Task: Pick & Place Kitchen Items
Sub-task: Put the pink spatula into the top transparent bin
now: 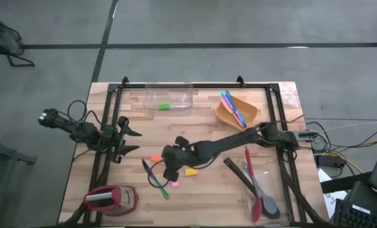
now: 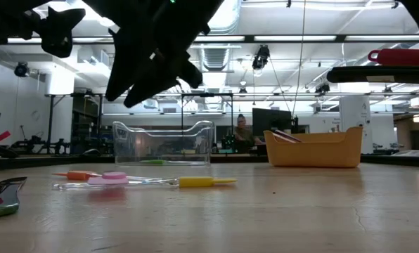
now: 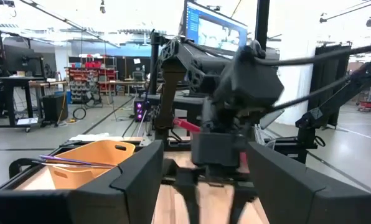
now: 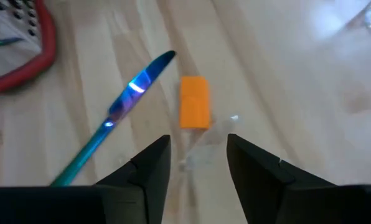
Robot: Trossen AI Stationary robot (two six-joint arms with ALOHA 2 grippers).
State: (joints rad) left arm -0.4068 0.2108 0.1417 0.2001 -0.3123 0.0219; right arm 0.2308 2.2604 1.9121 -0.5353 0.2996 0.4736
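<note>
Hovering over mid-table, right gripper (image 4: 198, 155) with fingers parted narrowly, holding nothing, above small orange plastic piece (image 4: 194, 101) beside blue metal knife (image 4: 120, 111). Approach step; next: descend, close. Left gripper (image 1: 128, 140) waits open at table's left.

Grey floor (image 1: 239, 25) around wooden table (image 1: 207, 190); ceiling strip lights (image 2: 280, 7); monitor (image 3: 213, 28) behind

**Cut off, covered, blurred**

In the right wrist view, the red-rimmed gadget (image 4: 14, 46) is cropped at the corner, and the blue knife (image 4: 114, 118) passes behind the right gripper's (image 4: 198, 163) finger. A clear handle beside the orange piece (image 4: 194, 101) is a blur.
</note>
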